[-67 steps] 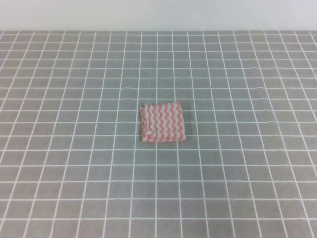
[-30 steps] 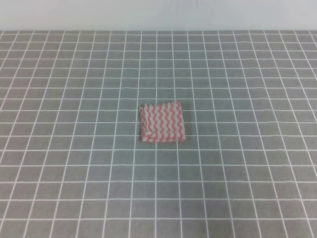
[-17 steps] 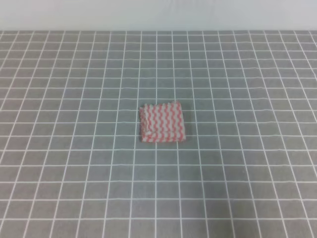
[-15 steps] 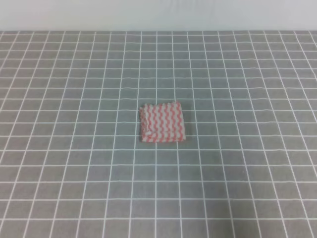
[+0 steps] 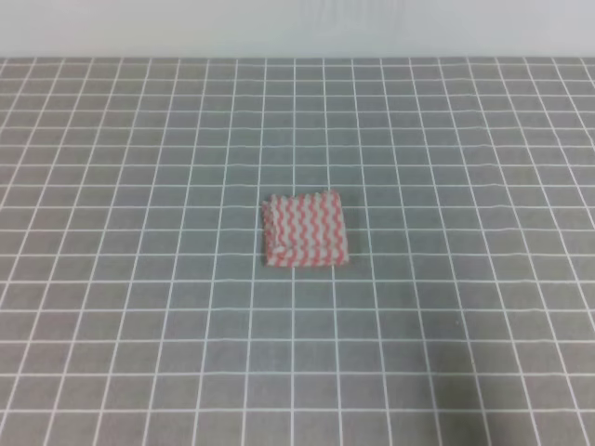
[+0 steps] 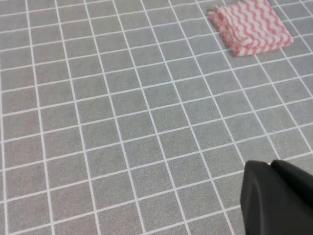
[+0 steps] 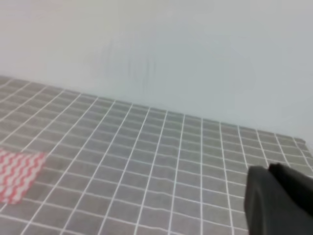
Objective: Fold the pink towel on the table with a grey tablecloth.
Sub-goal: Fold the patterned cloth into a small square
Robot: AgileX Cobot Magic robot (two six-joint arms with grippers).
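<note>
Pink towel [image 5: 305,230] lying folded in a small layered square on the table with a grey tablecloth [image 5: 130,307], both arms hanging clear of it.

Towel looks thin, light & floppy – prob. no stiffness, layers likely to slip apart if lifted by one ply; best pinch is at a corner or along the stacked serrated edge, thru all layers. L gripper [image 6: 279,200] is showing only as a dark corner of housing low in its wrist view, w/ towel up ahead & to its right, well apart. R gripper [image 7: 279,198] likewise just a dark edge, hovering above the cloth, towel off to its left. Jaw opening on either: can't tell; neither seems to be holding anything.
</note>
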